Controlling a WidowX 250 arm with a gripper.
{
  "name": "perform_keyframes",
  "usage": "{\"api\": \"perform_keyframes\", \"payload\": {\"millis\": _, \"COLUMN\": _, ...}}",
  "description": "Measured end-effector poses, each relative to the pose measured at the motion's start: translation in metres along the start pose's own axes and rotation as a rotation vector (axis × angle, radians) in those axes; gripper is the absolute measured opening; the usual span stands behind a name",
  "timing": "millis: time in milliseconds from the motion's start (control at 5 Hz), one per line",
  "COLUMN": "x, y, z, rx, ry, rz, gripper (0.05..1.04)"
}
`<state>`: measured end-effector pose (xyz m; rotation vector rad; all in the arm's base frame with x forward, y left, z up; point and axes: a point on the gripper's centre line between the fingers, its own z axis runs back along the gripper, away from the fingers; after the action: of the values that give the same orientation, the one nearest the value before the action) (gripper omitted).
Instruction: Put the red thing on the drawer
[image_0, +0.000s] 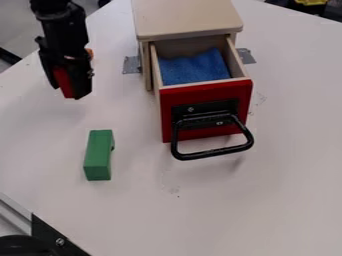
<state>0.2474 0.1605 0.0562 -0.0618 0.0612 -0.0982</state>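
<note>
At the upper left, the black gripper (69, 92) hangs above the table, left of the drawer unit, shut on a red block (63, 81). The block sits between its fingers, partly covered by them. The drawer (207, 105) has a red front with a black handle and is pulled out of its wooden cabinet (187, 19). A blue cloth (194, 68) lies inside the drawer.
A green block (99, 156) lies on the white table (280, 185), to the left of and nearer than the drawer. A small orange thing (89, 53) shows behind the gripper. Grey tape is by the cabinet's sides. Black and metal parts are at the lower left corner.
</note>
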Motion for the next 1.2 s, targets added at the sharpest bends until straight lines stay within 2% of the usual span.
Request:
{"api": "perform_keyframes", "payload": {"millis": 200, "x": 0.002, "y": -0.016, "z": 0.015, "rx": -0.023, "ry": -0.004, "rz": -0.038, "gripper": 0.772}}
{"api": "perform_keyframes", "payload": {"millis": 400, "x": 0.01, "y": -0.031, "z": 0.02, "rx": -0.02, "ry": 0.001, "rz": -0.097, "gripper": 0.772}}
{"api": "perform_keyframes", "payload": {"millis": 800, "x": 0.038, "y": -0.078, "z": 0.041, "rx": 0.0, "ry": -0.034, "rz": -0.232, "gripper": 0.772}}
{"api": "perform_keyframes", "payload": {"millis": 1000, "x": 0.055, "y": -0.098, "z": 0.039, "rx": 0.009, "ry": -0.029, "rz": -0.275, "gripper": 0.772}}
{"api": "perform_keyframes", "payload": {"millis": 1200, "x": 0.079, "y": -0.11, "z": 0.034, "rx": 0.005, "ry": 0.006, "rz": -0.327, "gripper": 0.772}}
